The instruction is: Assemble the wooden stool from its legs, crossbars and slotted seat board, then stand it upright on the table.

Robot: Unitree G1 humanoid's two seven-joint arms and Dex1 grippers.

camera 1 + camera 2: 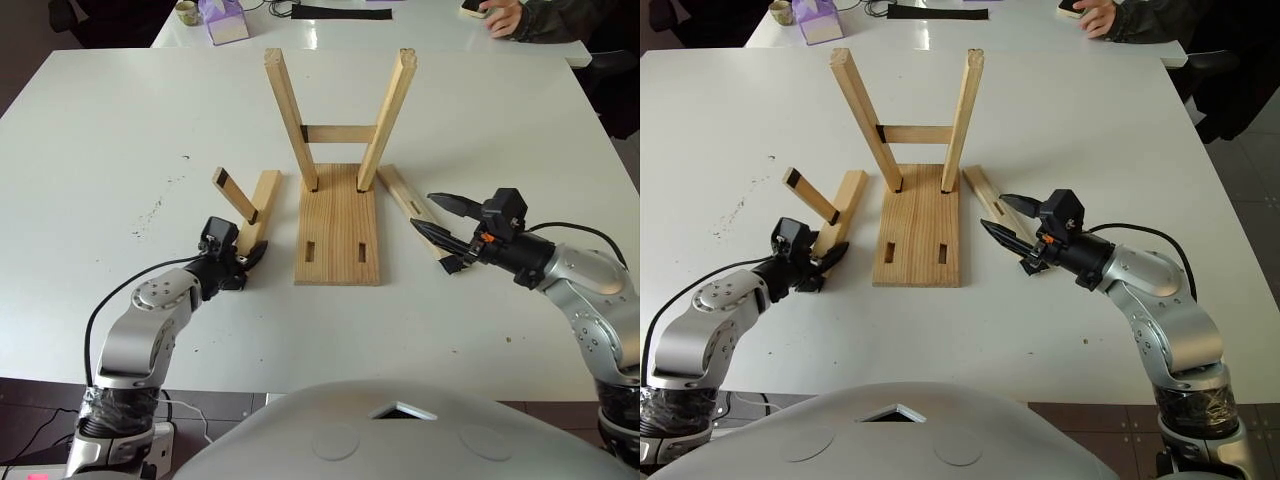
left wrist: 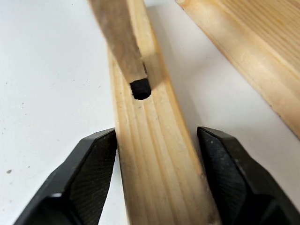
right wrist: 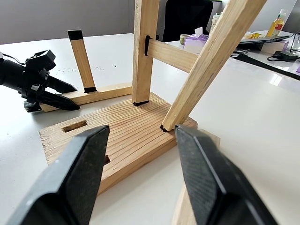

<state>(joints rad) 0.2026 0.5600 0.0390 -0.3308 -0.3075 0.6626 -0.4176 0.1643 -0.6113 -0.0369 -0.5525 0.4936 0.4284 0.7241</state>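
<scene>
The slotted seat board point(image 1: 337, 235) lies flat mid-table. Two legs point(image 1: 292, 115) stand in its far slots, joined by a crossbar point(image 1: 340, 132). Left of the board lies a loose leg point(image 1: 260, 212) with a short crossbar point(image 1: 235, 193) stuck upright in it. My left gripper point(image 1: 250, 256) is at that leg's near end, open, with a finger point(image 2: 89, 178) on each side of the wood point(image 2: 154, 154). Another loose leg point(image 1: 402, 197) lies right of the board. My right gripper point(image 1: 422, 210) hovers open over its near part, fingers point(image 3: 79, 178) about half apart.
A second table behind holds a tissue box point(image 1: 225, 20), a cup point(image 1: 187, 12) and a person's hand point(image 1: 500, 15). Dark specks point(image 1: 150, 212) mark the left of the white table point(image 1: 520, 120). Bare room lies on both sides and along the front edge.
</scene>
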